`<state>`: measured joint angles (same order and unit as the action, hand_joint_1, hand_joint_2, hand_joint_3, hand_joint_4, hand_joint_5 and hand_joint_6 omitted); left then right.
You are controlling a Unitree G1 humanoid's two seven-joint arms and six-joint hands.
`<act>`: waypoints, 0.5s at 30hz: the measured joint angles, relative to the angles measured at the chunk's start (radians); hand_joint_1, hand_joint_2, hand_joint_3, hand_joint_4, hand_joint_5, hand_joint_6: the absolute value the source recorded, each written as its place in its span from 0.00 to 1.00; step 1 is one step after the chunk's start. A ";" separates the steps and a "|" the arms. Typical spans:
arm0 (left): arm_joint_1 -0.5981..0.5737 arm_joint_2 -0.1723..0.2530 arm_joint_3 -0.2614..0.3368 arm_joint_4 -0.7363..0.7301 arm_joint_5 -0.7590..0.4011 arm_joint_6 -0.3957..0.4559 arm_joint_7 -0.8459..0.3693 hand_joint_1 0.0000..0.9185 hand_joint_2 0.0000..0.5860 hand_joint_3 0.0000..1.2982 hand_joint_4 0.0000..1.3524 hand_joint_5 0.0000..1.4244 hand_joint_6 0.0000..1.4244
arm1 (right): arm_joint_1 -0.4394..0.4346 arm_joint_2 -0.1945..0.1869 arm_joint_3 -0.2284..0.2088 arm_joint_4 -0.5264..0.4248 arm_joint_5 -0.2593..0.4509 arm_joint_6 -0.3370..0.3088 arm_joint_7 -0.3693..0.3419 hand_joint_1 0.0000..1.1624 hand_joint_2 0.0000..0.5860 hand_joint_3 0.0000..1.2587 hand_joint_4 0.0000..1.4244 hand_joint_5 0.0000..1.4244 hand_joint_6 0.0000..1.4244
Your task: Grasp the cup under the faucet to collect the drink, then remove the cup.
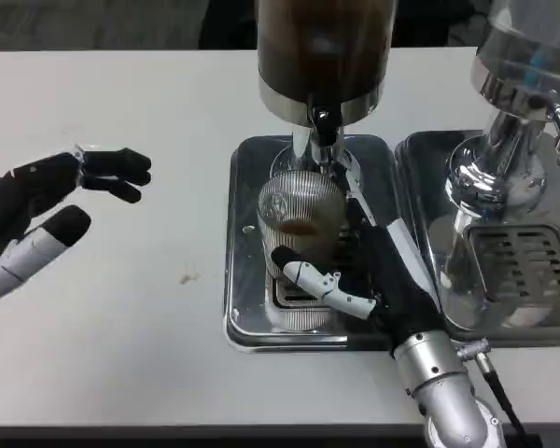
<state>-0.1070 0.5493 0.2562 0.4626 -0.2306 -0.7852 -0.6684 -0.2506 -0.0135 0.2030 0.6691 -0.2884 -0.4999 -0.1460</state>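
Observation:
A clear ribbed cup (299,217) stands on the steel drip tray (245,280) right below the black faucet (323,121) of a dark drink dispenser (324,56). A little brown drink lies in the cup's bottom. My right hand (373,266) is open around the cup from the right, thumb across its near side and fingers behind it. My left hand (47,210) hovers over the table at the far left, fingers apart, holding nothing.
A second dispenser (518,103) with a chrome base stands on its own drip tray (504,271) at the right, close beside my right forearm. White table surface spreads to the left and along the near edge.

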 measured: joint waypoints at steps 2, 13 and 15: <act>0.000 0.000 0.000 0.000 0.000 0.001 0.000 0.05 0.16 0.32 0.29 0.31 0.18 | -0.001 0.000 0.000 0.004 0.000 0.000 0.000 0.56 0.35 0.00 0.00 0.00 0.00; 0.008 0.003 0.001 -0.004 0.000 0.015 0.000 0.05 0.16 0.33 0.30 0.32 0.18 | -0.038 0.004 0.017 0.051 -0.019 0.011 0.000 0.56 0.36 0.00 0.00 0.00 0.00; 0.013 0.004 0.001 -0.004 0.000 0.016 0.000 0.05 0.16 0.33 0.31 0.32 0.19 | -0.055 0.006 0.020 0.072 -0.021 0.008 0.000 0.56 0.36 0.00 0.00 0.00 0.00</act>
<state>-0.0940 0.5529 0.2568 0.4586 -0.2310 -0.7691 -0.6684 -0.3055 -0.0072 0.2228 0.7415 -0.3091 -0.4918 -0.1461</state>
